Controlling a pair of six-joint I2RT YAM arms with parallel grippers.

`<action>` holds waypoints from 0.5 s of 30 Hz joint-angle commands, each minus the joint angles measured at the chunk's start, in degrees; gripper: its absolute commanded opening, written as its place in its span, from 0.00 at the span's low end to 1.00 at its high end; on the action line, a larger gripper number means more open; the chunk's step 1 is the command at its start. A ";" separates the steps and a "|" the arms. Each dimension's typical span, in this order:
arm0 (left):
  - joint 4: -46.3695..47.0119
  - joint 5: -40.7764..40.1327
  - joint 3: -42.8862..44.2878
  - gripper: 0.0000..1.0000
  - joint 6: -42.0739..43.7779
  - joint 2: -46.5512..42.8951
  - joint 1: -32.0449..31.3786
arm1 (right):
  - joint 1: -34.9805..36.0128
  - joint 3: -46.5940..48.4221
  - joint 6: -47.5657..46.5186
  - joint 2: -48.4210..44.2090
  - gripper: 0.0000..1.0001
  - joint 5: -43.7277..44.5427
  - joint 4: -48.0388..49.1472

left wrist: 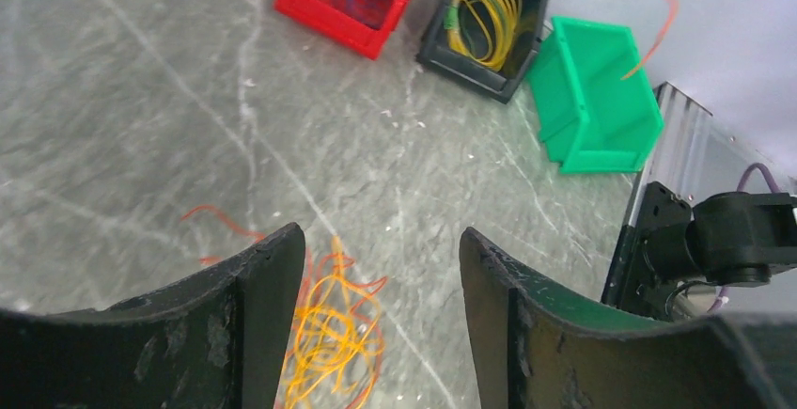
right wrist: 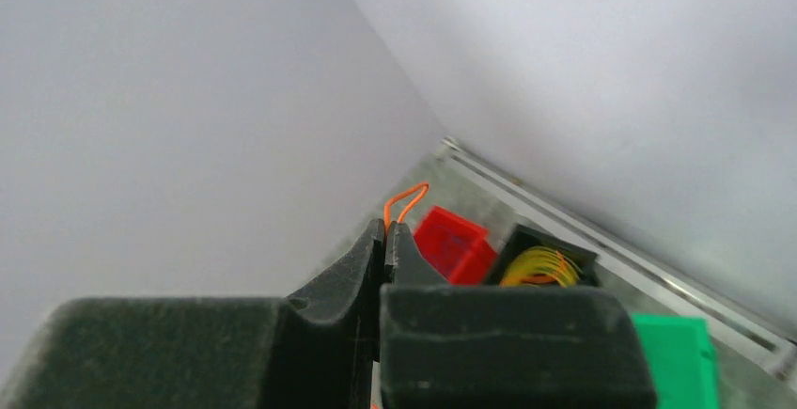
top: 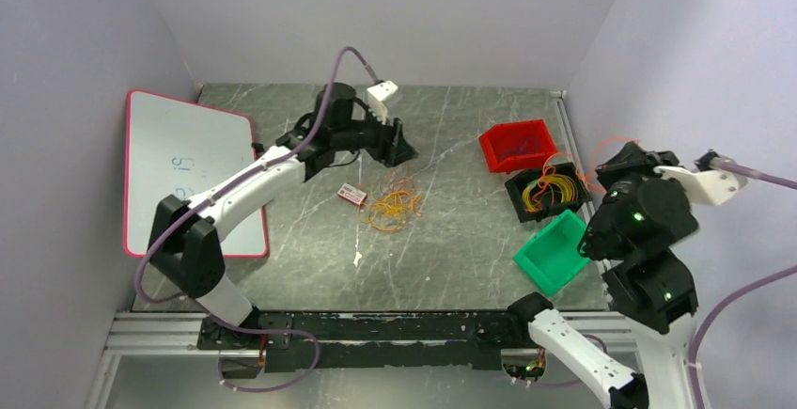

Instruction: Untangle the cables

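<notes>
Cables [top: 395, 204]: orange-yellow tangle lying mid-counter [top: 451, 249]. Left fingers [left wrist: 268, 306] spread apart, nothing between them, hanging above tangle. Right fingers [right wrist: 362, 263] pinched tight on single orange cable [right wrist: 406, 200], thin loop poking past tips, held up near right wall. Below right arm: red bin [top: 517, 146], black bin [top: 545, 193] with yellow coil, green bin [top: 553, 254]. Small red-white tag [top: 352, 194] just beside tangle. Whiteboard [top: 188, 169] far left.

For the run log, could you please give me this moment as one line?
left hand: open, near orange-yellow tangle | right hand: shut on orange cable
</notes>
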 commanded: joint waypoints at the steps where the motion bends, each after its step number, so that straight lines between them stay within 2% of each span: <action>1: 3.18 -1.20 5.35 0.67 0.81 5.60 -5.66 | -0.14 0.44 -15.16 -2.62 0.00 -9.17 18.19; 8: 6.34 -5.33 13.86 0.70 1.70 15.63 -15.96 | -0.13 5.02 -19.39 -2.14 0.00 -18.17 26.62; 15: 11.38 -7.88 21.13 0.75 0.36 24.59 -24.08 | -0.05 6.49 -19.41 -2.76 0.00 -27.21 35.44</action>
